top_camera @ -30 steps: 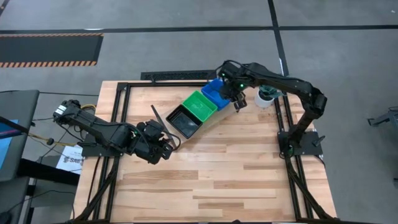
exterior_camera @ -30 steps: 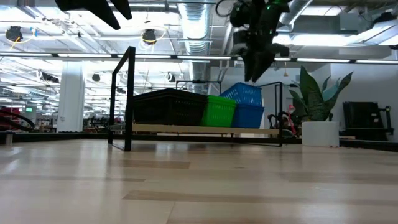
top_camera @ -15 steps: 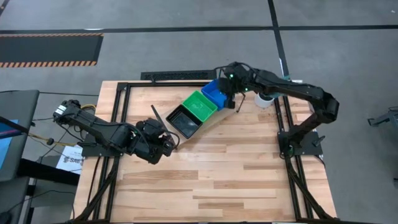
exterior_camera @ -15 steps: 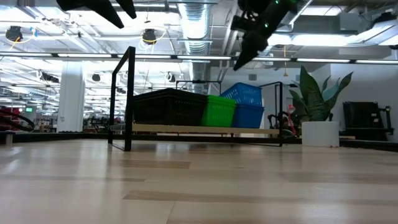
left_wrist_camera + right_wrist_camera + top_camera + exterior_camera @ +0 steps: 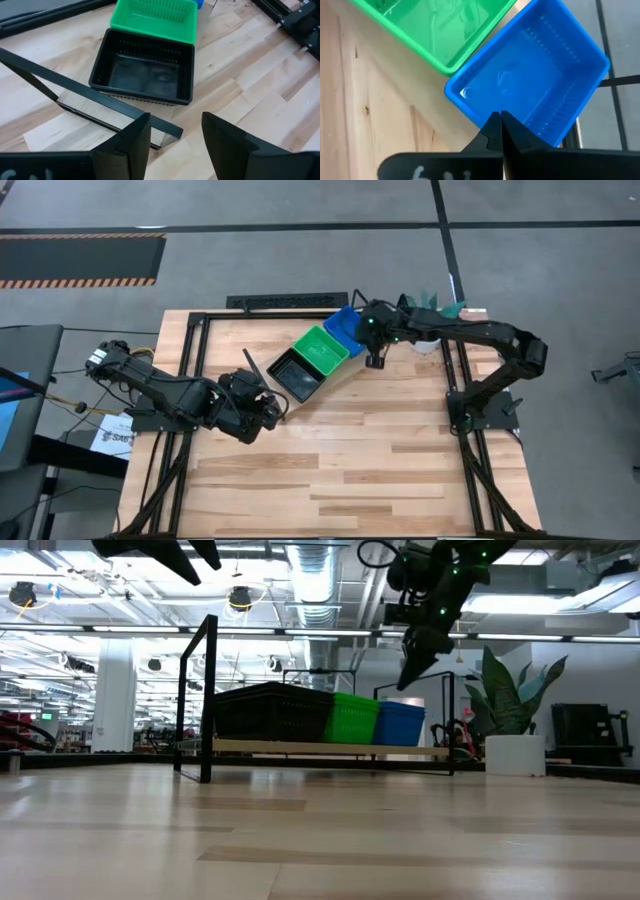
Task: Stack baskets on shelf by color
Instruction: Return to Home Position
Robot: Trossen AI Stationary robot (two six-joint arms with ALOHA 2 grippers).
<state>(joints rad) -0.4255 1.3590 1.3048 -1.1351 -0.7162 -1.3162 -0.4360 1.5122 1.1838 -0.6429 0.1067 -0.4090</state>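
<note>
Since a moment ago the top blue basket (image 5: 398,723) has settled level on its pile, where it stood tilted, and the right gripper (image 5: 375,360) has come down a little beside it, fingers pressed together on nothing. Black stack (image 5: 270,712), green stack (image 5: 352,718) and blue pile sit side by side on the shelf (image 5: 330,748). Near the black end the left gripper (image 5: 268,410) waits, fingers apart and empty. I judge the baskets light, stiff and a little slippery; a rim wall is best to pinch.

The table (image 5: 400,460) holds the shelf (image 5: 330,750), which bears black baskets (image 5: 296,374), green baskets (image 5: 320,350) and blue baskets (image 5: 342,330) abreast.
</note>
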